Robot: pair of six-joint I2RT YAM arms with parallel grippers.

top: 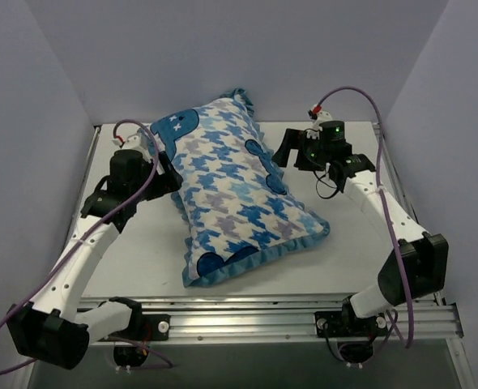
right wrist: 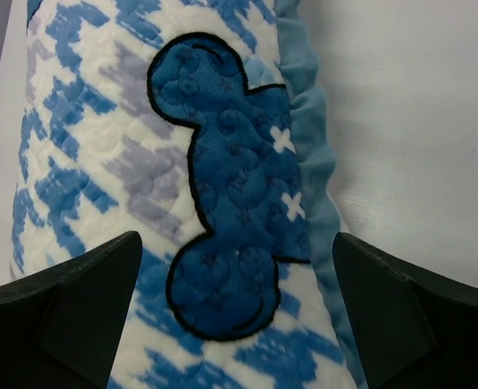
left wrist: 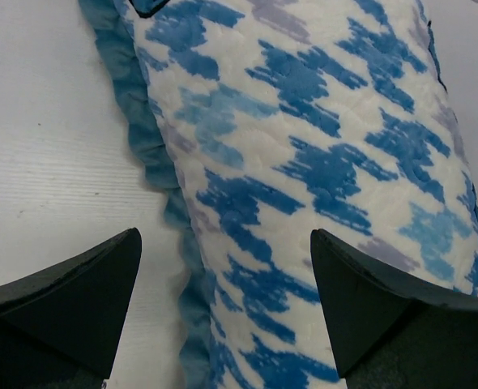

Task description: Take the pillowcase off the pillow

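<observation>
The pillowcase, blue, lilac and white houndstooth with dark blue cartoon shapes and a blue ruffle, lies stuffed and diagonal across the table. The white pillow is hidden inside it. My left gripper is open at the cover's left ruffled edge; in the left wrist view the ruffle and print lie between its spread fingers. My right gripper is open by the cover's right edge, above a dark blue cartoon shape, fingers wide apart. Neither holds anything.
The white table sits between lilac walls on three sides. A metal rail with the arm bases runs along the near edge. Bare table shows left and right of the cover.
</observation>
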